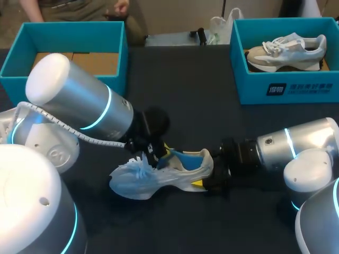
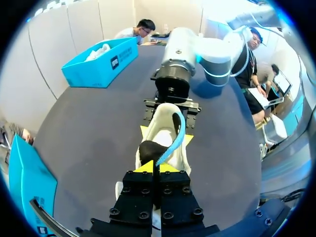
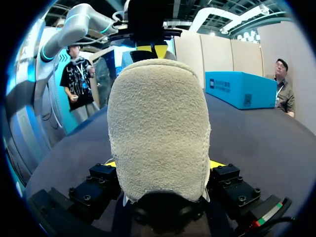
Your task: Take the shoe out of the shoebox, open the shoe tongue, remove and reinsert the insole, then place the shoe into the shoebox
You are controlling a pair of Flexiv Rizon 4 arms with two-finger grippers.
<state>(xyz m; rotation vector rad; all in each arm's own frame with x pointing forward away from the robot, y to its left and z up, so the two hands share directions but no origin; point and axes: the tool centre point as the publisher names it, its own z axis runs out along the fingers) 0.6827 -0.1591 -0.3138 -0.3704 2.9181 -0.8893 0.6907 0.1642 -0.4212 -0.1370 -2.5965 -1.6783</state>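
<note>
Your shoe lies on its sole on the table, between two teal shoeboxes and well apart from both.
Your right gripper clamps the heel from both sides. Your left gripper has its fingers pinched narrowly on the blue insole, which arches up out of the shoe's opening. The left shoebox shows a bare cardboard floor; the right shoebox holds a second shoe. From above, your left arm partly hides its own fingertips, and the heel blocks the middle of the right wrist view.
</note>
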